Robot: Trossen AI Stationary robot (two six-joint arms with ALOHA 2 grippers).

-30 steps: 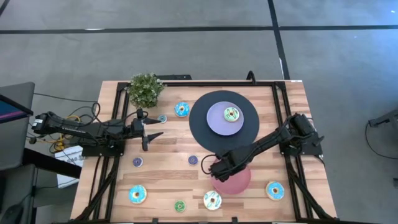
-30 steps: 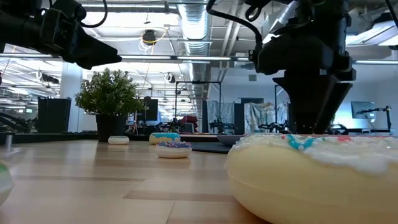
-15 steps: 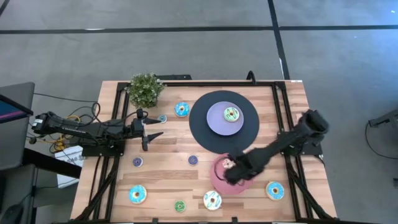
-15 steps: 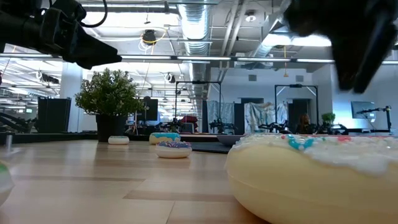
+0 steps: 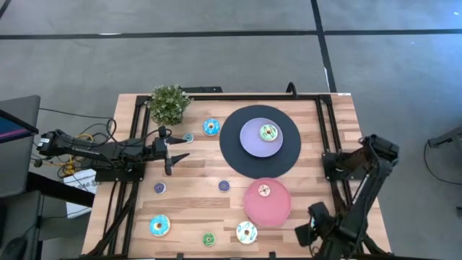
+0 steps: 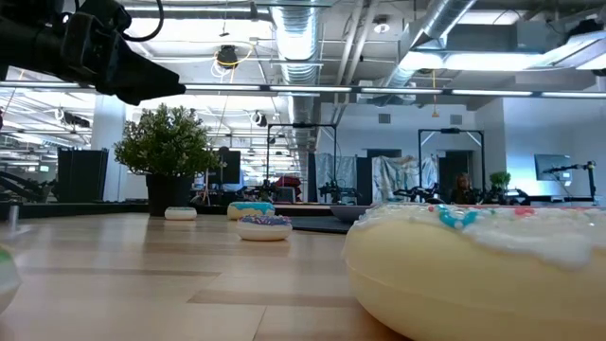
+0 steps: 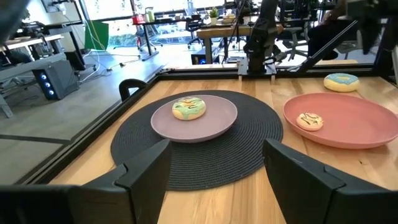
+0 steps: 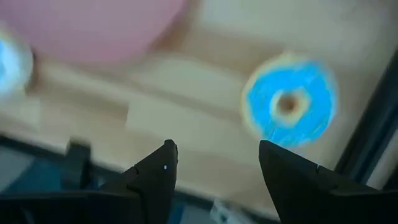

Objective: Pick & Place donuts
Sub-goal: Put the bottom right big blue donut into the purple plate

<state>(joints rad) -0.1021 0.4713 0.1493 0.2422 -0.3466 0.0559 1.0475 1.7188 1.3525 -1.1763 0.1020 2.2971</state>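
Donuts lie scattered on the wooden table. A green one (image 5: 269,133) sits on the lavender plate (image 5: 253,141). A small yellow one (image 5: 264,190) sits on the pink plate (image 5: 271,206). A white one (image 5: 246,232) fills the low view's front (image 6: 473,265). Blue ones (image 5: 211,127) (image 5: 159,225) and small purple ones (image 5: 159,188) (image 5: 224,185) lie apart. My right gripper (image 8: 214,149) is open above the near right corner (image 5: 317,230), over a blue donut (image 8: 289,106) that the arm hides in the high view. My left gripper (image 5: 177,154) (image 7: 214,149) waits open at the left.
A black round mat (image 5: 234,155) lies under the lavender plate. A potted plant (image 5: 170,102) stands at the far left corner. A small green donut (image 5: 208,239) and a small blue one (image 5: 188,137) also lie on the wood. Black rails (image 5: 326,123) frame the table.
My right gripper has swung from the pink plate's left rim, across the plate, toward the table's near right corner, and has left the low view. The small yellow donut now lies on the pink plate.
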